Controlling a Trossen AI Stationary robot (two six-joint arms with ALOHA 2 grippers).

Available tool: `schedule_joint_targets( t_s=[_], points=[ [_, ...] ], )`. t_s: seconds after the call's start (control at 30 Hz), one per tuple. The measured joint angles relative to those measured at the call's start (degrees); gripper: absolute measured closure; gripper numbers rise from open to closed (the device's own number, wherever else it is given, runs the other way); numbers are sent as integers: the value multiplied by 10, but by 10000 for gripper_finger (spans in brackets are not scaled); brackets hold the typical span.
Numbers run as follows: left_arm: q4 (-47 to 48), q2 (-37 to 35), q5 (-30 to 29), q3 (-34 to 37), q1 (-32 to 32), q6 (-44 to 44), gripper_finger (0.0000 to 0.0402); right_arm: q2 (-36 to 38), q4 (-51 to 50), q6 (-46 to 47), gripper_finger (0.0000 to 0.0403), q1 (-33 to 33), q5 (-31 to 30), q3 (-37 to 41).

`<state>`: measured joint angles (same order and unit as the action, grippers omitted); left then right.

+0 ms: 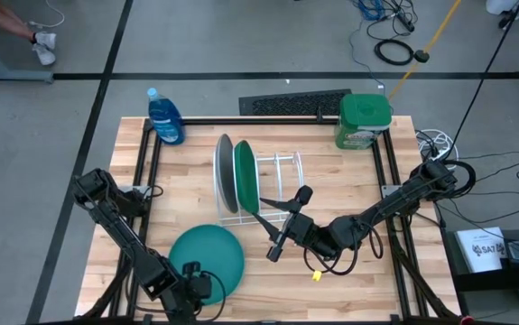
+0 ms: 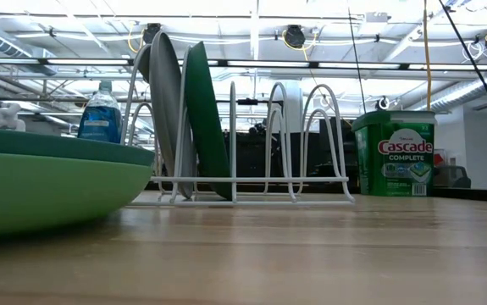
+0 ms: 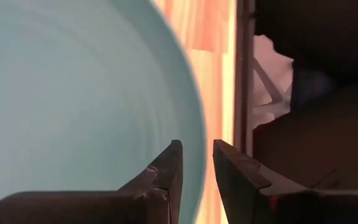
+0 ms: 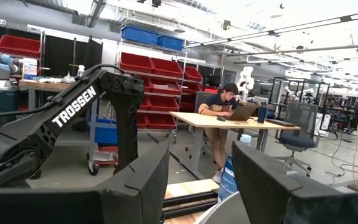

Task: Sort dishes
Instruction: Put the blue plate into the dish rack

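Wooden worktop (image 1: 349, 171) with rack (image 1: 277, 185) and stacked plates.
From above, grey plate (image 1: 224, 171) and dark green plate (image 1: 245, 175) stand racked beside the wide right pincer (image 1: 291, 221); left wrist view: left pincer (image 3: 197, 165), narrow, straddles the teal plate (image 3: 73, 99) rim.

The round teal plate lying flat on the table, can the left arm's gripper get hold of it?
Probably yes. The left gripper sits right at the round teal plate, its open fingers straddling the plate's rim, with nothing between them. The right gripper is over by the white wire rack.

Wooden table (image 1: 349, 271) bears white rack (image 1: 282, 185), teal plate (image 1: 207, 255), blue bottle (image 1: 164, 117), green tub (image 1: 364, 120).
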<state>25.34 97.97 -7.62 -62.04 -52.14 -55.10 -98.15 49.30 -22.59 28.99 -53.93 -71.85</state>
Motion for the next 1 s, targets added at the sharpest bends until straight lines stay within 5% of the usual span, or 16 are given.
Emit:
schedule_joint_targets(
  t_s=[1.0],
  points=[
    [-23,21,8,0,-1,-1,310,0,-3,5,234,0,0,0]
  ],
)
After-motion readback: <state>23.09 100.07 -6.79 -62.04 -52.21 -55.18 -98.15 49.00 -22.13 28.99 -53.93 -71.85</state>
